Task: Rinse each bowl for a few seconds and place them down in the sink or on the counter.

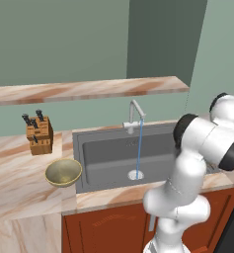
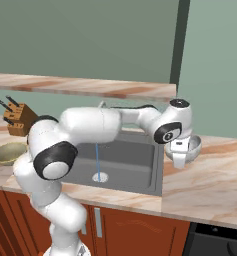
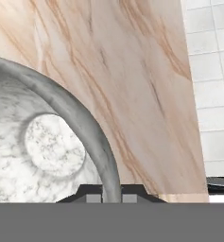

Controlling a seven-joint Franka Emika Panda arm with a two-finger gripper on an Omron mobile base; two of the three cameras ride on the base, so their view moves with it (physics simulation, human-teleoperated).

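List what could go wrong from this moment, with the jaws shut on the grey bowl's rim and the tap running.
1. The gripper pinches only the thin rim of the grey bowl, so the bowl may tilt or slip on the way to the sink.
2. The faucet stands near the carry path; arm or bowl might clip it.
3. Water could splash off the bowl onto the counter.

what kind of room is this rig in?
A rendered kitchen, by the look of it: a dark sink with its faucet running, set in a marbled counter over red-brown cabinets, and a knife block nearby.
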